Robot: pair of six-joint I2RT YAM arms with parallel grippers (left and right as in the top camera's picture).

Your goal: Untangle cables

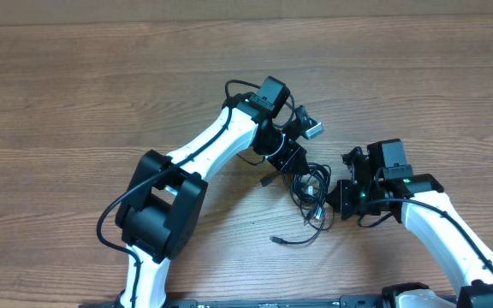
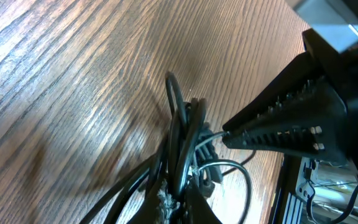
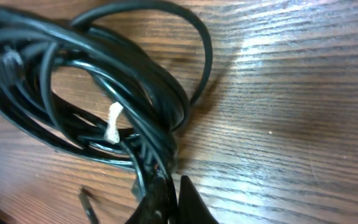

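The cables (image 1: 313, 192) lay bunched on the table (image 1: 75, 103) between both arms, the left gripper (image 2: 226, 132) pinched shut on one thin strand, the right gripper (image 3: 166, 196) clamped on the tangle's edge.

Behind the left gripper (image 2: 227, 133), a white rounded arm shell (image 1: 208, 141) is seen, ended by a black block-shaped joint housing (image 1: 163, 205), from which a thin black cord (image 1: 108, 221) is looped. That gripper's black tapered plastic fingers (image 2: 291, 109) are lined with rows of small teeth, and pale round studs (image 2: 316, 130) are set near their root. A silver box-shaped camera (image 1: 272, 90) is mounted just behind them. The right gripper (image 3: 169, 198) is tipped in plain black. Small green lights (image 1: 406, 180) are lit behind it, ahead of a second white shell (image 1: 452, 239).
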